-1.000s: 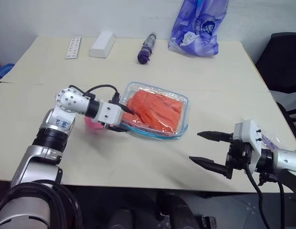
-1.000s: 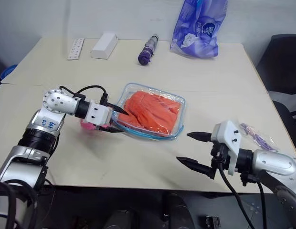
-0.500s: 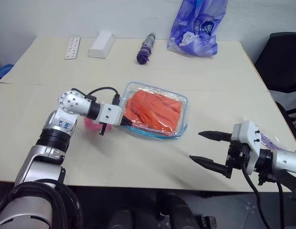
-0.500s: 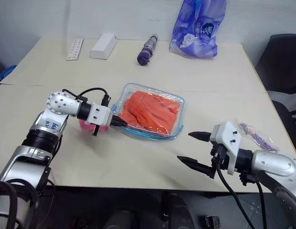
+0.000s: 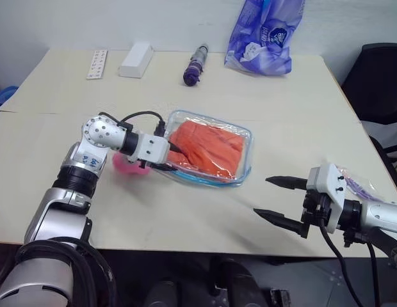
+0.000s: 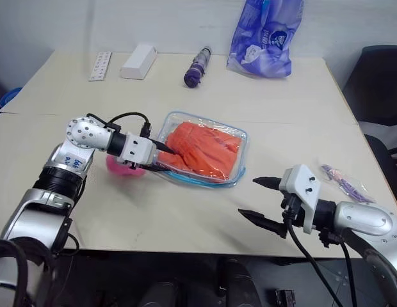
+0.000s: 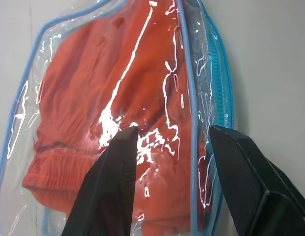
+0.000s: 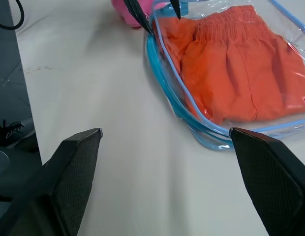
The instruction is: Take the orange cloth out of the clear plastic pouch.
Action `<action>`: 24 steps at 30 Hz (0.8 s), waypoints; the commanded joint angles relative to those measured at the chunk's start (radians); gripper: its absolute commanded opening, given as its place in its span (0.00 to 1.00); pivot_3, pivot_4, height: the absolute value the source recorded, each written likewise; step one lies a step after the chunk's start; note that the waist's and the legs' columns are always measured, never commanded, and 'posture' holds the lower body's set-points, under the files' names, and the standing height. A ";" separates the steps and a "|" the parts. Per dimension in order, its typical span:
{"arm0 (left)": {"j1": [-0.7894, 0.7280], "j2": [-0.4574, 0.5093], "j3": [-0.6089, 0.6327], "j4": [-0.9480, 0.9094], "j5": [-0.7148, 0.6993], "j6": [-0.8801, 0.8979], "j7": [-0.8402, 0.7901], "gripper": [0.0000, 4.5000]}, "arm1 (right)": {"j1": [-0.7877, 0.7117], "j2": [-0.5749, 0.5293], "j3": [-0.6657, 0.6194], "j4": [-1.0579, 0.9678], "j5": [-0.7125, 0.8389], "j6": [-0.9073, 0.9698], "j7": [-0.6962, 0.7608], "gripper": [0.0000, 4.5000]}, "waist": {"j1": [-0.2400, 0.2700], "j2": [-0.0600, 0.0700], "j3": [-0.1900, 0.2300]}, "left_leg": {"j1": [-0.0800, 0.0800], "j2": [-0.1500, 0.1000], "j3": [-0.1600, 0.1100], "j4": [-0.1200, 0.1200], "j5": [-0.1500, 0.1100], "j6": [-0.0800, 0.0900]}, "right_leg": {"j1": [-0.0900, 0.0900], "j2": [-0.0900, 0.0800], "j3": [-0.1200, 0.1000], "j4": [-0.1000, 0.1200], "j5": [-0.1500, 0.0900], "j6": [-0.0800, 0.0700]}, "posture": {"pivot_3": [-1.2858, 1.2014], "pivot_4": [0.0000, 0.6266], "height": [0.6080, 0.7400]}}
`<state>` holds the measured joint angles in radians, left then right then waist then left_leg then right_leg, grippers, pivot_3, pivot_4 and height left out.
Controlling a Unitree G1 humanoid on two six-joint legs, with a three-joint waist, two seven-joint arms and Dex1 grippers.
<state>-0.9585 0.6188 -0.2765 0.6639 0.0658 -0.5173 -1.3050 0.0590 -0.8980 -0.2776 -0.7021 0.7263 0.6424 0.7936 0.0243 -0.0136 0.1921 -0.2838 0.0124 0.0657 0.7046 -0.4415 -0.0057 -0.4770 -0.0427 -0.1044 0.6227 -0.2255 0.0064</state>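
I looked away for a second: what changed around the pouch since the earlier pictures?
The left tool pinched shut at the near-left end of the clear plastic pouch, then reopened; its fingers now straddle the pouch's edge over the orange cloth. The pouch, the cloth inside it and the open right tool stayed put.

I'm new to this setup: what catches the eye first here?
The orange cloth inside the clear pouch at mid-table, with the left gripper open at the pouch's left end. The right gripper hangs wide open over the near edge; a purple bag stands at the back.
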 commanded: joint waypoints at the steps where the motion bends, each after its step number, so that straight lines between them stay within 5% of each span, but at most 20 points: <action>1: -0.024 -0.003 -0.012 0.009 0.015 -0.025 -0.008 0.54 | 0.003 0.011 0.003 -0.019 -0.005 -0.019 0.002 0.97 | 0.000 0.000 0.000 | 0.000 0.000 0.000 0.000 0.000 0.000 | 0.000 0.000 0.000 0.000 0.000 0.000 | 0.52 0.24 1.00; 5: -0.029 -0.011 -0.019 0.027 0.030 -0.039 0.001 0.43 | 0.007 0.013 0.004 -0.025 -0.007 -0.019 -0.002 0.97 | 0.000 0.000 0.000 | 0.000 0.000 0.000 0.000 0.000 0.000 | 0.000 0.000 0.000 0.000 0.000 0.000 | 0.52 0.24 1.00; 11: -0.035 -0.023 -0.012 0.049 0.022 -0.040 -0.003 0.01 | 0.004 0.013 0.006 -0.027 -0.007 -0.016 -0.010 0.97 | 0.000 0.000 0.000 | 0.000 0.000 0.000 0.000 0.000 0.000 | 0.000 0.000 0.000 0.000 0.000 0.000 | 0.52 0.24 1.00; 15: -0.038 -0.044 0.014 0.037 -0.036 0.055 -0.037 0.01 | -0.002 0.010 0.012 -0.025 -0.010 -0.018 -0.012 0.97 | 0.000 0.000 0.000 | 0.000 0.000 0.000 0.000 0.000 0.000 | 0.000 0.000 0.000 0.000 0.000 0.000 | 0.52 0.24 1.00; 21: -0.028 -0.079 0.112 -0.169 -0.242 0.549 -0.075 0.01 | -0.116 0.048 0.144 0.015 -0.092 -0.040 -0.048 0.97 | -0.004 -0.001 0.000 | 0.000 -0.001 0.000 0.000 0.000 0.000 | 0.000 0.001 0.000 0.000 0.000 0.000 | 0.52 0.24 1.00; 24: -0.015 -0.101 0.127 -0.222 -0.238 0.648 0.004 0.00 | -0.198 0.093 0.240 0.052 -0.171 -0.070 -0.068 0.82 | -0.004 0.000 0.000 | 0.000 0.000 -0.001 0.000 0.000 0.000 | 0.001 0.001 0.001 0.001 0.000 0.000 | 0.52 0.24 1.00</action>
<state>-0.9733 0.5232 -0.1739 0.4851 -0.1499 0.0776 -1.3402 -0.1176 -0.8169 -0.0679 -0.6484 0.5892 0.6062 0.7375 0.0203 -0.0141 0.1922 -0.2840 0.0122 0.0645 0.7049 -0.4414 -0.0056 -0.4766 -0.0425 -0.1028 0.6242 -0.2255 0.0063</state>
